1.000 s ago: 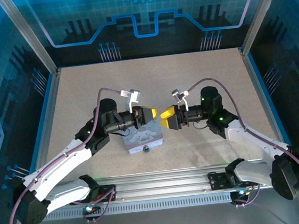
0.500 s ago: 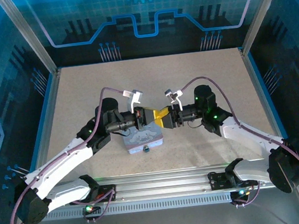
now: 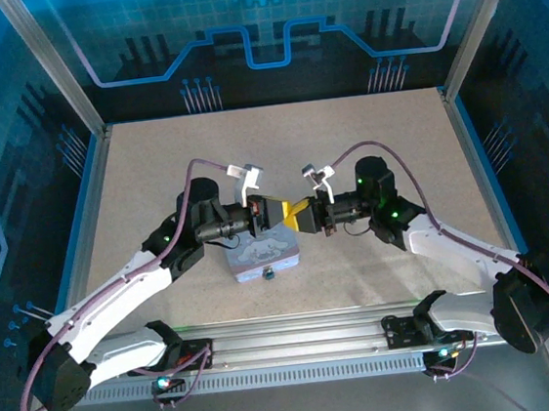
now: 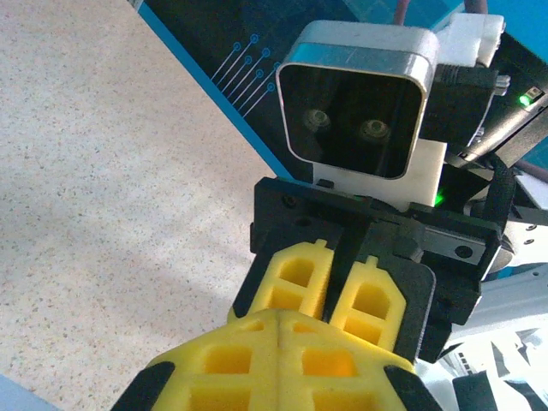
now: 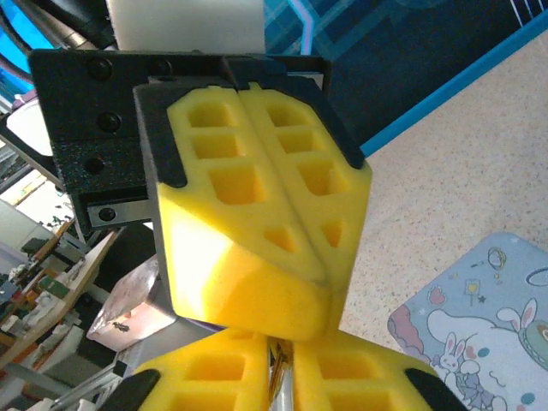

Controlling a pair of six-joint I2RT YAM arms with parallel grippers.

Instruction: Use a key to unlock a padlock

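Note:
My left gripper (image 3: 279, 212) and right gripper (image 3: 299, 215) meet tip to tip above the pale lilac tin (image 3: 260, 254). In the right wrist view, my right gripper (image 5: 282, 347) is shut on the key (image 5: 280, 383), a thin metal sliver standing between its yellow pads. The left gripper (image 5: 327, 282) presses its shut tips down just above that sliver. The key's far end is hidden behind them. The left wrist view has my left gripper (image 4: 281, 325) shut, with the right gripper (image 4: 341, 291) straight ahead. The padlock (image 3: 269, 273) is a small dark lump at the tin's near edge.
The cartoon-printed tin (image 5: 484, 321) lies on the speckled beige table (image 3: 367, 147), just below the grippers. Blue walls and aluminium posts (image 3: 54, 72) frame the table. A metal rail (image 3: 299, 345) runs along the near edge between the arm bases.
The right gripper slid left until it met the left gripper's tips, and its jaws closed on the key. The left arm barely moved.

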